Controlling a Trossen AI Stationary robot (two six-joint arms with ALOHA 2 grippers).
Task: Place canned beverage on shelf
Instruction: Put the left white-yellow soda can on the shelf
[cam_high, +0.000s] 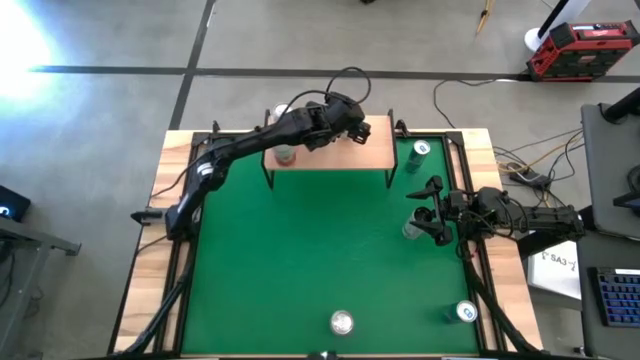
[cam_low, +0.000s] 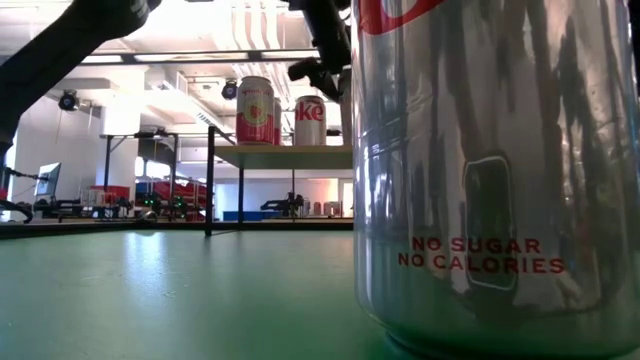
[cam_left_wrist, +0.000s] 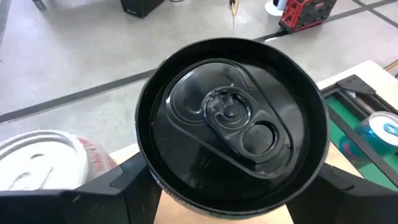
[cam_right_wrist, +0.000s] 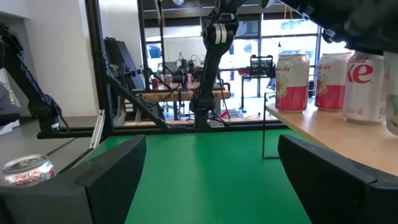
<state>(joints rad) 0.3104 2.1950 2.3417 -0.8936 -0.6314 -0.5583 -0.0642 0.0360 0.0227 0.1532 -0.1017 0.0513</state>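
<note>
The shelf (cam_high: 330, 155) is a light-wood board on thin black legs at the table's far middle; it also shows in the low view (cam_low: 285, 155). My left gripper (cam_high: 345, 128) is over its far right part, holding a black-topped can (cam_left_wrist: 230, 118). A red-and-white can (cam_high: 285, 153) stands on the shelf's left part. Several cans (cam_right_wrist: 329, 73) stand upright on the board in the right wrist view. My right gripper (cam_high: 432, 208) is open and empty (cam_right_wrist: 211, 180) above the mat's right side, beside a silver can (cam_high: 412, 229). My left gripper pinches the black can's side wall just under its rim (cam_left_wrist: 149, 180) between its two fingers (cam_left_wrist: 329, 186), one on each side. The fingers come in at a slant. The can is tilted over the wooden board; whether its base rests there is hidden.
A green mat (cam_high: 300, 260) covers the table. A teal-topped can (cam_high: 420, 150) stands right of the shelf. A silver can (cam_high: 343, 322) stands at the near edge and fills the low view (cam_low: 490, 170). Another can (cam_high: 465, 312) stands near right.
</note>
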